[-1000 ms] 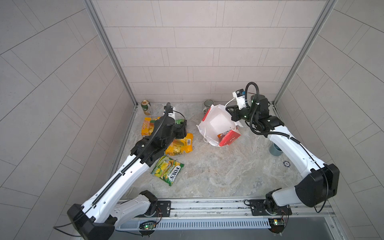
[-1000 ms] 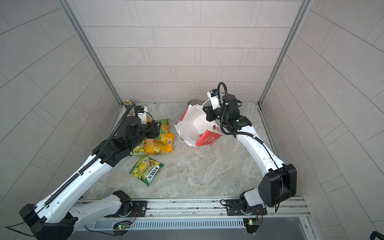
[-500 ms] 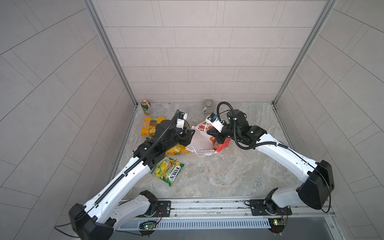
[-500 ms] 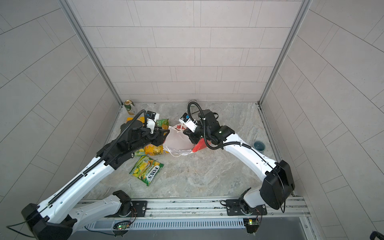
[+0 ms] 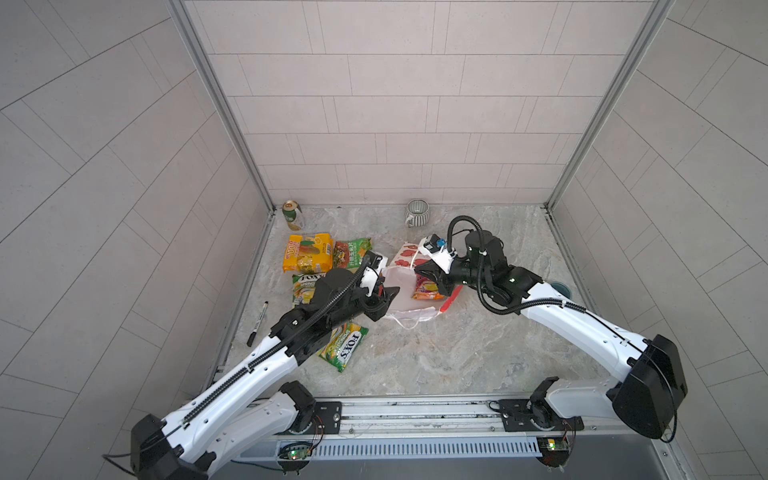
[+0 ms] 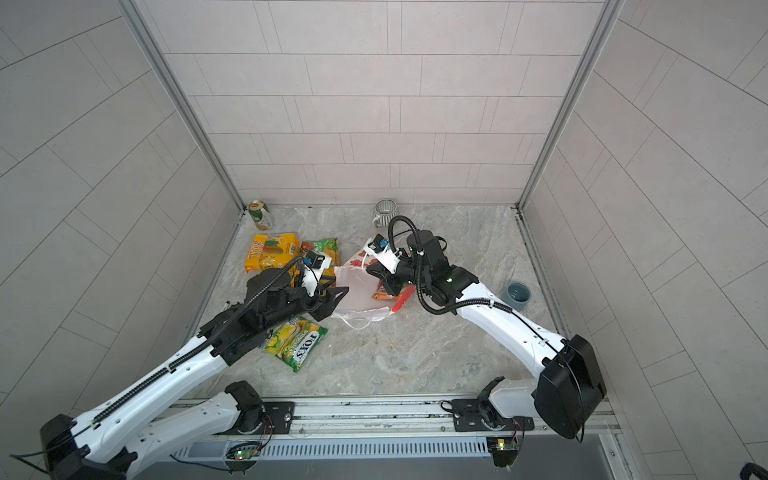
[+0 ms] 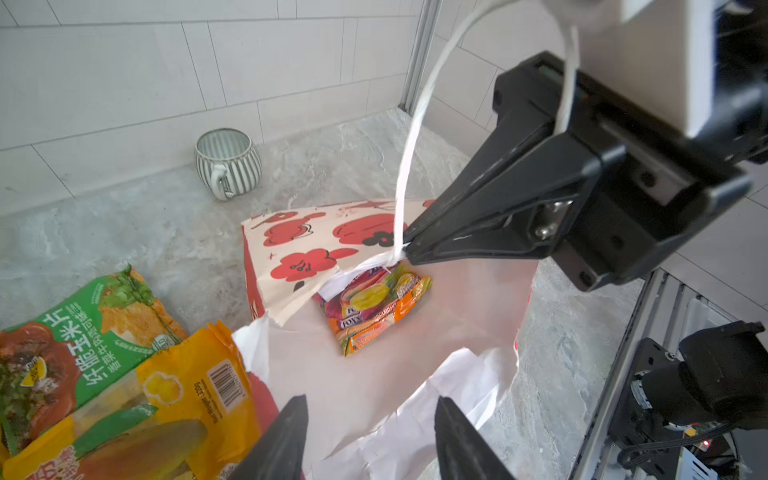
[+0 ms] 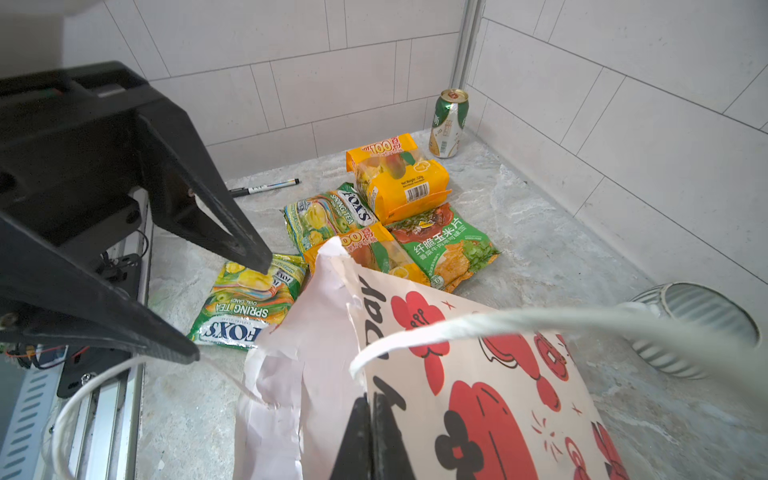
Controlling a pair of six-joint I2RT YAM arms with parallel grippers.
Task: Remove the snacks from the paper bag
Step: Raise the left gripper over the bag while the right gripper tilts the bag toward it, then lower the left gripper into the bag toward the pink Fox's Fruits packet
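The white paper bag (image 5: 401,297) (image 6: 357,293) with red prints lies torn on its side, mouth toward the left arm. My right gripper (image 5: 417,271) (image 8: 370,397) is shut on its raised printed wall (image 7: 299,245) where a cord handle (image 7: 409,166) meets it. An orange-pink FOX'S packet (image 5: 426,286) (image 7: 374,307) lies inside. My left gripper (image 5: 384,301) (image 7: 370,401) is open at the mouth, over the torn lower wall and touching nothing. Several snacks lie outside to the left: a yellow-orange packet (image 5: 307,257), a green chips packet (image 5: 351,253) and a green-yellow FOX'S packet (image 5: 343,347) (image 8: 245,307).
A green-gold drink can (image 5: 293,214) stands in the back left corner and a ribbed grey mug (image 5: 417,212) at the back wall. A black pen (image 5: 257,318) lies by the left wall. A small blue-grey cup (image 6: 518,295) sits at the right edge.
My right gripper has carried the bag down and to the left, laying it on its side. My left gripper has moved right to the bag's mouth and narrowed a little.
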